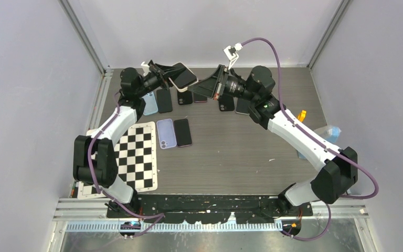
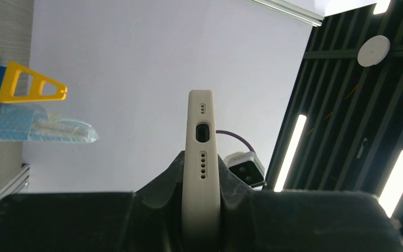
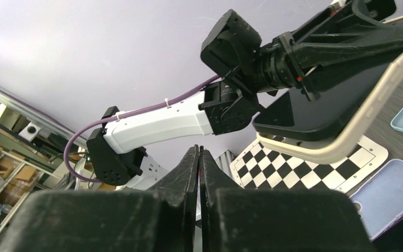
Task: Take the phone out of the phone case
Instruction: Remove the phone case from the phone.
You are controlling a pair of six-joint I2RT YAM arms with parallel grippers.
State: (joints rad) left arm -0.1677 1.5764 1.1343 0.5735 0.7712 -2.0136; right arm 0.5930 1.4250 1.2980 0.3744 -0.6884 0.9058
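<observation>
A phone [image 1: 183,76] with a dark screen sits in a cream phone case [image 2: 201,152] and is held in the air over the back of the table. My left gripper [image 1: 163,75] is shut on it. In the left wrist view the case stands edge-on between the fingers, port and speaker holes showing. My right gripper [image 1: 210,87] is just right of the phone, shut with nothing in it. In the right wrist view its shut jaws [image 3: 199,153] point below the case's cream rim [image 3: 346,142], apart from it, with the phone's dark face [image 3: 320,102] above.
Several phones and cases lie on the table under the grippers, among them a lilac case [image 1: 166,133] and a dark phone [image 1: 182,132]. A checkerboard sheet [image 1: 136,155] lies at the left. A yellow tool [image 1: 301,115] and a blue packet [image 1: 331,133] lie at the right.
</observation>
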